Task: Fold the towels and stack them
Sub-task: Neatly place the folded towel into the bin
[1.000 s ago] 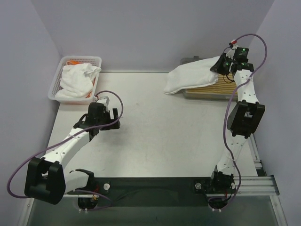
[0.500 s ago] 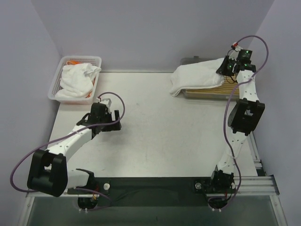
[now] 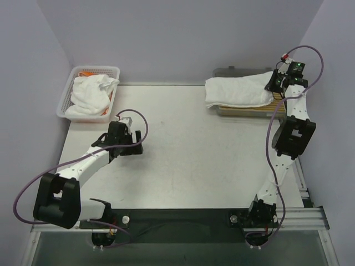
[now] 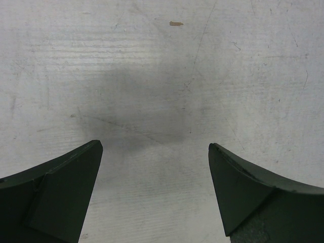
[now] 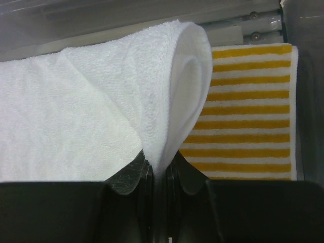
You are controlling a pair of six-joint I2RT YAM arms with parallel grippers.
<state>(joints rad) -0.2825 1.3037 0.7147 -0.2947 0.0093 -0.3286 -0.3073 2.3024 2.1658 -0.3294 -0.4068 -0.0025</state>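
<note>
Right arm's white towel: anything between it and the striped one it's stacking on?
Nothing visible. The right gripper pinches the white towel by its edge, and the cloth drapes straight over the yellow-striped towel.

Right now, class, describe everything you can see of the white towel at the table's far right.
The white towel is plain, nubbly terry cloth, folded into a long band, with one edge curled over in a soft loop. It lies across the yellow-and-white striped towel, partly covering it. The right gripper has its jaws shut on a fold at the towel's right end.
</note>
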